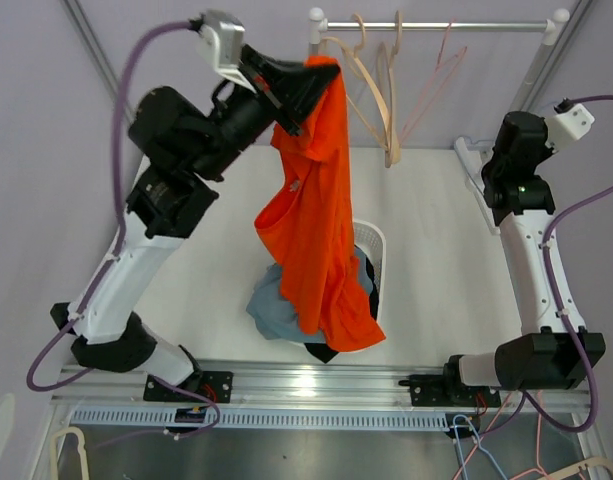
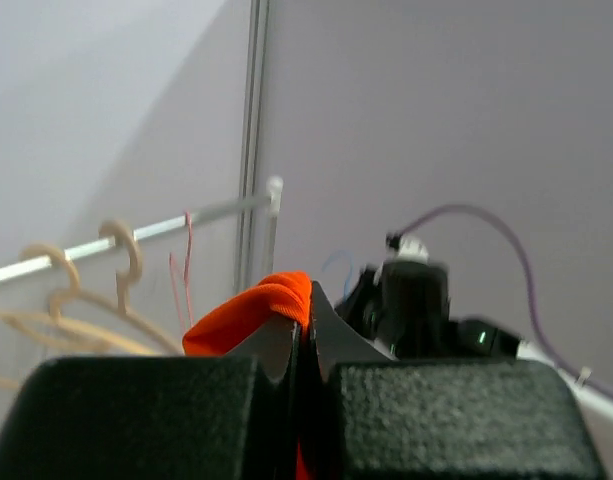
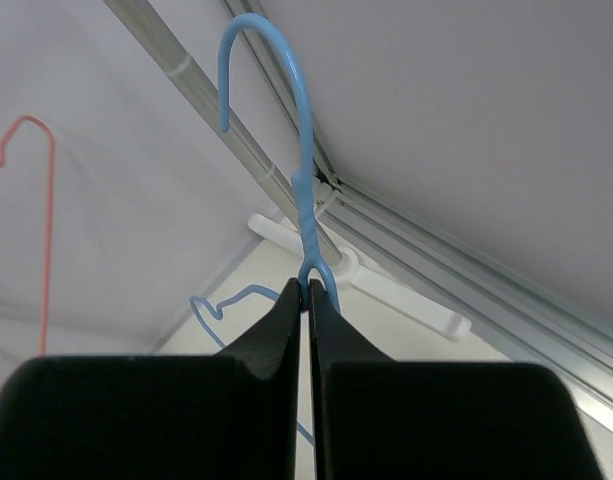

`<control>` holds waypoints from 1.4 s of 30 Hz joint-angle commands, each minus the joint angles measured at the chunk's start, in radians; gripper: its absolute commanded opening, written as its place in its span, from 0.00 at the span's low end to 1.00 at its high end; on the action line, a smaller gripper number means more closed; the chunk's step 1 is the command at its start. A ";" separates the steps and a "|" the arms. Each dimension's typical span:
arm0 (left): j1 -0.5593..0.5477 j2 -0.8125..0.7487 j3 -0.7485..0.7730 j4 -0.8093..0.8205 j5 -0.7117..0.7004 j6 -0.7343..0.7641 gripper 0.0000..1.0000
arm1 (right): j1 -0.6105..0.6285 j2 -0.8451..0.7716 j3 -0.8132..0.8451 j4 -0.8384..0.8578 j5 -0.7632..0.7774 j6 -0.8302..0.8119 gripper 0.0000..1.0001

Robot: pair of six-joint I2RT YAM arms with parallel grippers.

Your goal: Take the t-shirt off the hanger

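Observation:
The orange t-shirt (image 1: 316, 220) hangs from my left gripper (image 1: 311, 75), which is raised high beside the rack and shut on a fold of its fabric. The shirt's lower end drapes over the white basket (image 1: 374, 240). In the left wrist view the orange fold (image 2: 251, 310) bulges out beside the closed left gripper (image 2: 304, 320). My right gripper (image 1: 494, 165) stands at the right, apart from the shirt. In the right wrist view it (image 3: 308, 295) is shut on the neck of a bare blue wire hanger (image 3: 304, 150), hook pointing up.
The rack rod (image 1: 436, 25) carries beige hangers (image 1: 381, 90) and a pink wire hanger (image 1: 436, 75). The basket holds a grey-blue garment (image 1: 271, 305) and dark clothes. The rack's white foot (image 3: 386, 285) lies near my right gripper. More hangers (image 1: 471, 440) lie below the front rail.

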 commanded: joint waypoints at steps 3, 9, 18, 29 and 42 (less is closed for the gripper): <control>0.015 -0.141 -0.659 0.242 -0.077 -0.158 0.01 | 0.001 0.055 0.107 0.119 0.009 -0.053 0.00; -0.184 -0.423 -1.593 0.536 -0.419 -0.443 0.01 | 0.008 0.142 0.214 0.139 0.001 -0.078 0.00; -0.400 -0.291 -1.814 0.367 -0.366 -0.747 0.01 | 0.033 0.317 0.372 0.289 0.011 -0.182 0.00; -0.510 -0.430 -1.715 0.287 -0.415 -0.488 0.99 | 0.111 0.518 0.585 0.579 0.216 -0.530 0.00; -0.518 -0.559 -1.724 0.260 -0.373 -0.432 1.00 | 0.126 0.768 0.912 0.564 0.230 -0.616 0.00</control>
